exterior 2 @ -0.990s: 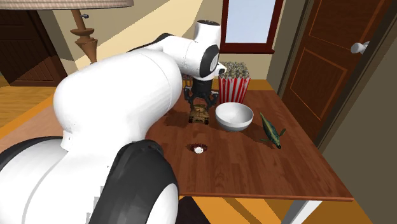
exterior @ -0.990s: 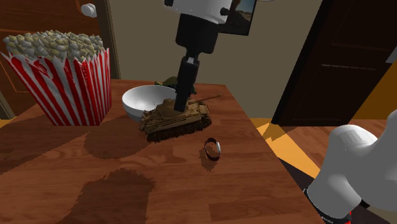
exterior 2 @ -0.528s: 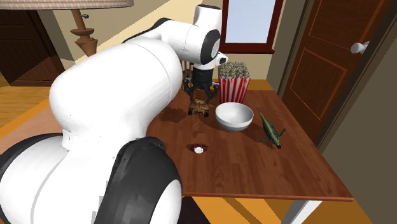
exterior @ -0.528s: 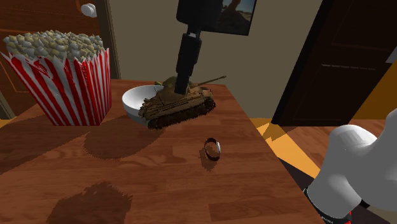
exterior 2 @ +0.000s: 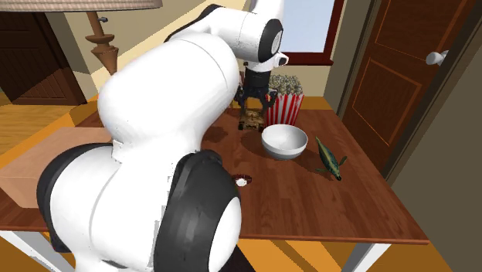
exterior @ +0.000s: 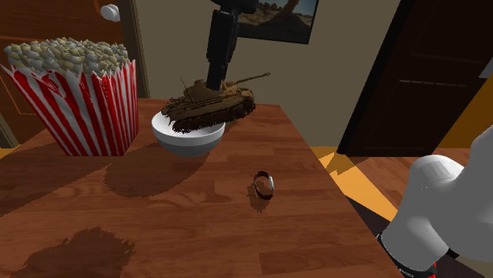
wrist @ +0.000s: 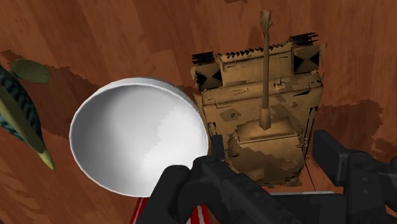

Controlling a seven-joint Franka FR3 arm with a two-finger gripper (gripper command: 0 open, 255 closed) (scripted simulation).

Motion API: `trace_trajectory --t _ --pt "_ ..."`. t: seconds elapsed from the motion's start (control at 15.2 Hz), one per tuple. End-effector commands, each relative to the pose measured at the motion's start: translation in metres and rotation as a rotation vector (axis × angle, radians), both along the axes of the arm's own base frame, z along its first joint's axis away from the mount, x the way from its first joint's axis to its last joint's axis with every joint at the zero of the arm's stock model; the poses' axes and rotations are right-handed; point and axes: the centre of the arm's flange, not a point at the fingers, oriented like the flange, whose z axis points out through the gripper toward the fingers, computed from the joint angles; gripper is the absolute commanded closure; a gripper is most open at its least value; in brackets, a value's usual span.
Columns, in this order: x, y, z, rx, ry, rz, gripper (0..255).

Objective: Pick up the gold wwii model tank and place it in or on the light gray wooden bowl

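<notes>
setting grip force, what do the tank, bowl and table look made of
The tank: matte tan-brown, mottled, no gleam; painted plastic or metal, unclear. The bowl: plain white, smooth, softly shaded; material open. The table: reddish-brown wood, grain streaks visible.

Claw [exterior: 214,82] w/ tank [exterior: 207,109] rose higher & shifted twd bowl [exterior: 187,142].

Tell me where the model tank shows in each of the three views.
Shoulder view: tank upper middle, overlapping the white bowl.
Second exterior view: tank upper middle, up-left of the bowl.
Wrist view: tank clasped in the hand, beside the bowl.
Shared landmark: the white bowl.
</notes>
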Motion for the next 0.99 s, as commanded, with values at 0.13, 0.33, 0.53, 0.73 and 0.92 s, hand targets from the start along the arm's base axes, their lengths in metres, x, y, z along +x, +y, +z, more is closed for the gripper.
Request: trace_trajectory --t 0.13,0.33,0.53,0.73,0.92 --pt "0.052 -0.014 0.008 0.000 -0.001 0.000 255" --pt "0.090 -0.023 0.014 0.000 -0.001 0.000 255" --pt "0.128 -0.033 0.019 0.000 -0.001 0.000 255" --pt "0.145 -0.037 0.016 0.000 -0.001 0.000 255" --pt "0.145 -0.037 0.000 0.000 -0.001 0.000 255"
